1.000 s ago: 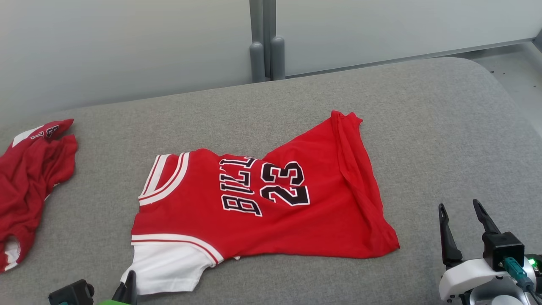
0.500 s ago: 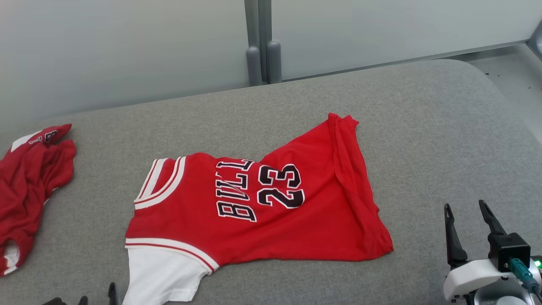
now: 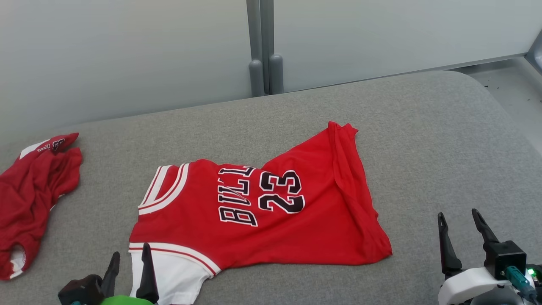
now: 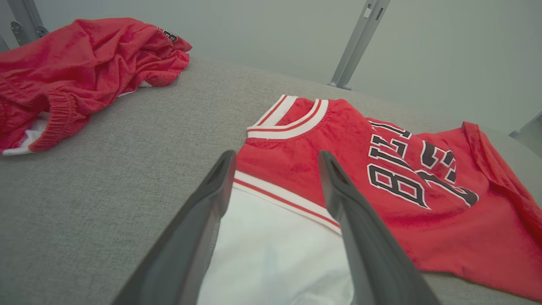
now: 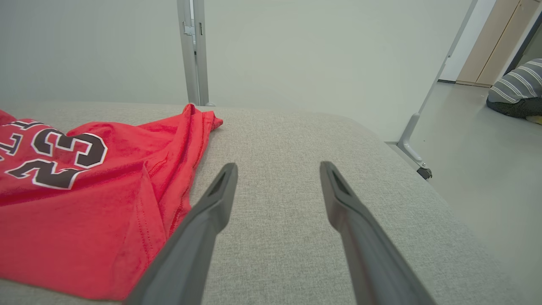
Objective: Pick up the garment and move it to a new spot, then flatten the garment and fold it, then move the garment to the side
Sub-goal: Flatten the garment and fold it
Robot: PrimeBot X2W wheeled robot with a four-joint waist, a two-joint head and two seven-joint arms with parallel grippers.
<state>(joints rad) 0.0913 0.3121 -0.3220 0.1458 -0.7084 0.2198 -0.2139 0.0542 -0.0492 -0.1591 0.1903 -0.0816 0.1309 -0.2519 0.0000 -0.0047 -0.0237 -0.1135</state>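
Red jersey (image 3: 262, 212) lies spread on the grey padded table (image 3: 444, 140), about mid-table. Print side is up, black "BULLS 23" lettering readable. Collar trim (image 3: 163, 188) points left, hem points right. The right edge of the jersey is folded over on itself in a long strip that runs from the far corner to the near right corner. A few wrinkles, mostly flat.

The white sleeve (image 3: 169, 275) sticks out at the near left corner of the jersey.

Left gripper (image 3: 130, 250) is at the near left, fingers spread wide, nothing held. In the left wrist view the white sleeve shows between the two fingers, with the red-and-white sleeve band just beyond the tips. Can't tell if the tips touch the cloth.

Right gripper (image 3: 458, 213) is at the near right, over bare table, jaws wide apart, empty. It is near the jersey's right edge, not touching it.

A second red garment (image 3: 29, 199) is crumpled at the far left of the table, well apart from the jersey.

Grey metal post (image 3: 262, 46) stands behind the table against a pale wall panel. In the right wrist view, a person in a striped top (image 5: 516, 89) is on the floor off to the far right.
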